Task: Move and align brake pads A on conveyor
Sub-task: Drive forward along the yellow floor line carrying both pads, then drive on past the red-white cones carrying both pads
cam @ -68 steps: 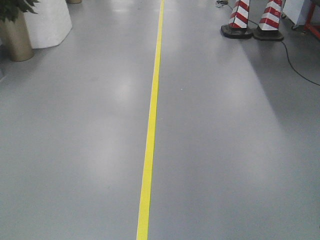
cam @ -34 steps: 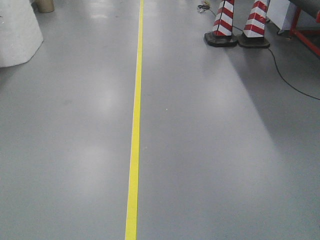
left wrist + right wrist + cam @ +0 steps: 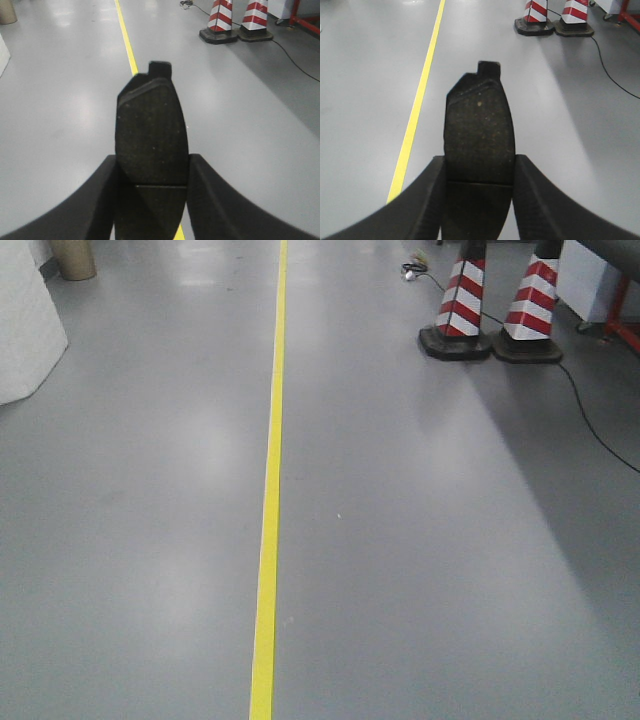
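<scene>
The left end effector (image 3: 152, 161) is closed and empty, and the right end effector (image 3: 480, 160) is likewise, both above the floor (image 3: 120, 520). Against a second ago, the white block (image 3: 25, 330) has slid leftward and the striped cones (image 3: 462, 310) have shifted, so the robot seems to be driving forward with both grippers empty. Cones and a black cable (image 3: 590, 425) sit at the floor's far right, off the yellow line (image 3: 268, 500).
</scene>
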Robot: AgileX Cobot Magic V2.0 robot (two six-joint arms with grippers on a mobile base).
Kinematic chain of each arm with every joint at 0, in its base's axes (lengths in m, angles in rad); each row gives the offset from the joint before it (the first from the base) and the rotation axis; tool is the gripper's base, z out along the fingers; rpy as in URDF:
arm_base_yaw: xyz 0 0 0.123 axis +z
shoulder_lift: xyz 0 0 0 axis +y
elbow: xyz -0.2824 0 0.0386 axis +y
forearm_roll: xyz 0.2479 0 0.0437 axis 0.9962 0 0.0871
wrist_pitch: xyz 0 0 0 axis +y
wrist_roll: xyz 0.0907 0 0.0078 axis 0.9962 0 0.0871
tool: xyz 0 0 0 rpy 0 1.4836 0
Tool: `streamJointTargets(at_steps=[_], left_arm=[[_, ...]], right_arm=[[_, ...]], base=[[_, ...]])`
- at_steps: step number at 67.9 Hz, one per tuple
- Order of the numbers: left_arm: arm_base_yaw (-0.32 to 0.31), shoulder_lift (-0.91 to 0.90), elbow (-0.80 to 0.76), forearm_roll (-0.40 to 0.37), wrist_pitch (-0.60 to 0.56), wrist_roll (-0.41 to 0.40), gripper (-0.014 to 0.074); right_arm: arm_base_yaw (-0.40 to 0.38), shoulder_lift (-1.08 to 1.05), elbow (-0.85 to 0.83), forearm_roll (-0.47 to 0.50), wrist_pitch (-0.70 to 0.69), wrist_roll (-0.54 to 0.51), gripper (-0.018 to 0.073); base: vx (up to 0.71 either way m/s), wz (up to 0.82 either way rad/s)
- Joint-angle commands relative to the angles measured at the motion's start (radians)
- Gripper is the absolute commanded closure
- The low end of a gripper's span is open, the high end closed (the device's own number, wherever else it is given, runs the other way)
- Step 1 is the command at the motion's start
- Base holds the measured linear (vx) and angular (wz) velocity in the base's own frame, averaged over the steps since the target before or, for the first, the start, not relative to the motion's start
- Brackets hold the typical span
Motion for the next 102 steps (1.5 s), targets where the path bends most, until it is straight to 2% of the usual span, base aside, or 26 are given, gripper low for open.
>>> streamJointTargets(at_steps=[1, 102], left_arm=[[-0.003, 0.006, -0.029, 0.004, -0.092, 0.003, 0.0602], [-0.003, 0.006, -0.029, 0.004, -0.091, 0.003, 0.0602]], right_arm=[[-0.004, 0.002, -0.033, -0.006, -0.091, -0.005, 0.0564], [-0.004, 0.002, -0.033, -0.006, -0.091, -0.004, 0.0564]], base=[[0.82, 0.12], [0.87, 0.0]])
